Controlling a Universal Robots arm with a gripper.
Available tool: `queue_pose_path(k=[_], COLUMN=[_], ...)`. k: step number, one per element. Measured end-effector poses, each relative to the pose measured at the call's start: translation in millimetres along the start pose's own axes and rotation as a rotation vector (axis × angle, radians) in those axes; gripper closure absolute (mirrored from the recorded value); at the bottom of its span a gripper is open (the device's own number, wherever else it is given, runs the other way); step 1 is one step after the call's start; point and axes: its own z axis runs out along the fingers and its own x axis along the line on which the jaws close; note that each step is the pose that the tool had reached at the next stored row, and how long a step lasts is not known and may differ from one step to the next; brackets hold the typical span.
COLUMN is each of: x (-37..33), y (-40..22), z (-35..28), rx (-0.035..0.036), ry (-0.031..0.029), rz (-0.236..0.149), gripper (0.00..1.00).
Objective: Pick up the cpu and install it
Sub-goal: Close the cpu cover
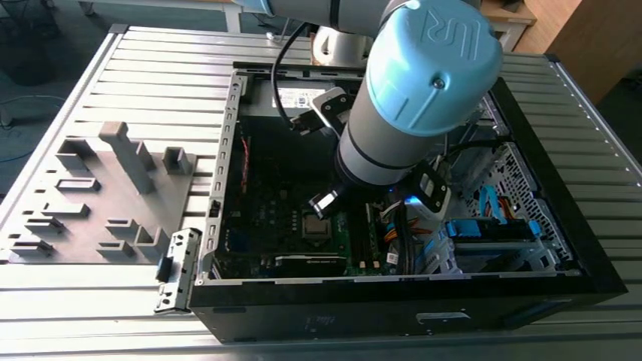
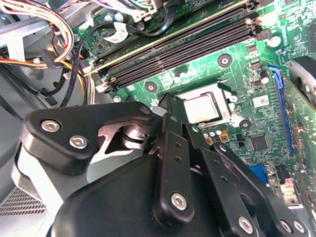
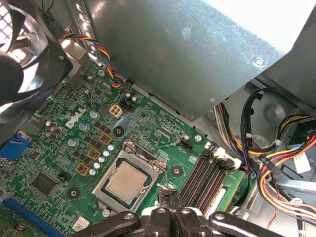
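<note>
Sitting flat in its socket (image 3: 129, 181) on the green board (image 3: 59, 163), the cpu (image 3: 126, 180) shows a dull silver face in both wrist views (image 2: 203, 108); in the exterior view it is a small grey square (image 1: 317, 226) inside the open computer case (image 1: 401, 301). The gripper (image 3: 168, 202) hangs just above the board, its fingers (image 2: 170, 116) close together and holding nothing, their tips near the socket's edge beside the dark memory slots (image 3: 205, 175). White letters are printed on the board, and a white sticker (image 2: 260, 101) sits beside the socket; its print is too small to tell. A grey metal box (image 3: 197, 54) stands over the board. A grey holder tray (image 1: 95, 195) lies at the exterior view's left.
</note>
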Motion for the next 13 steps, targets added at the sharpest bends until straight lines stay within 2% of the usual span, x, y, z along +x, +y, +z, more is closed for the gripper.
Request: queue_pose_path(k=[13], x=[-1.6], y=[2.5], z=[0.9], rx=[-0.0001], ry=[-0.0001], rz=[0.0], gripper=[0.89])
